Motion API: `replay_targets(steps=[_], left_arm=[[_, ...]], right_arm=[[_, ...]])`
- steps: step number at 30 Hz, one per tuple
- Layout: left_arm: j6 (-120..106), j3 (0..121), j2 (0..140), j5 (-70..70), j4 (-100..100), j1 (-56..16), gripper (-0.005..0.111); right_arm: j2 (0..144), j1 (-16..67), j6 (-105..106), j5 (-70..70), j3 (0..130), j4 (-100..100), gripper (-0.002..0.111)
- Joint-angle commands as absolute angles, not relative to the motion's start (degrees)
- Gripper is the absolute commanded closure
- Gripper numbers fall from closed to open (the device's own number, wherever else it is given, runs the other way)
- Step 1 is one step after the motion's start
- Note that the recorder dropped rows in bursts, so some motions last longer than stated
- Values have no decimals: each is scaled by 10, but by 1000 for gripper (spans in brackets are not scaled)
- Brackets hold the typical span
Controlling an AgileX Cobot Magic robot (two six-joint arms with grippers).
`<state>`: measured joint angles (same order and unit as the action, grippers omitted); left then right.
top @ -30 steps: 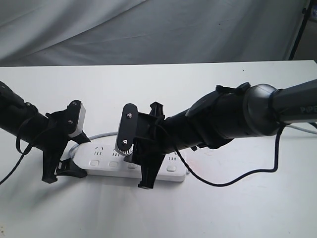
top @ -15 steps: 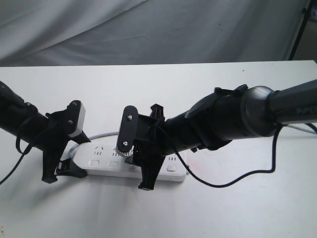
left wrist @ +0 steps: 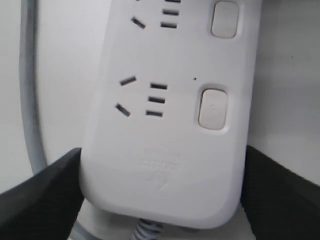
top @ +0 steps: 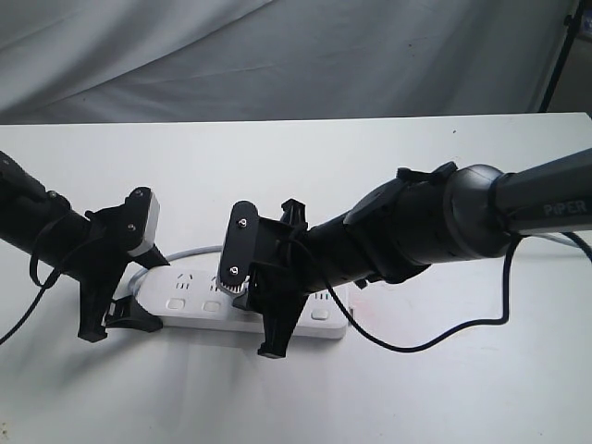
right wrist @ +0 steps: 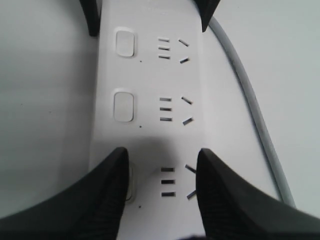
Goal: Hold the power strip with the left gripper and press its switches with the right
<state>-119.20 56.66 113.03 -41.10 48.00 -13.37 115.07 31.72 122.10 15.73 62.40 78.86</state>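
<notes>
The white power strip lies flat on the table, its grey cord leaving the left end. My left gripper is shut on that cord end, one finger on each long side. The right gripper stands over the middle of the strip, open, fingers apart. One right finger rests over the third switch and hides most of it; the other finger lies on the socket side. Two free switches show between the grippers. The strip's right end sticks out past the right gripper.
The white table runs to a grey cloth backdrop. A black cable loops from the right arm down onto the table. A black stand leg is at the far right corner.
The right arm has shifted slightly left and settled a little lower over the strip. The left gripper and the strip have not moved.
</notes>
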Motion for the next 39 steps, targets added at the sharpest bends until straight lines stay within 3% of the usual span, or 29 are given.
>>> replay_targets(steps=[1,25,39], left_arm=[[-1190,570,1127,-413,491,-137,45],[-1190,570,1127,-413,491,-137,45],[-1190,570,1127,-413,491,-137,45]], right_arm=[[1156,313,1227,157,621,783,67],[1197,313,1227,155,611,779,67],[1061,295,1225,155,576,785,67]])
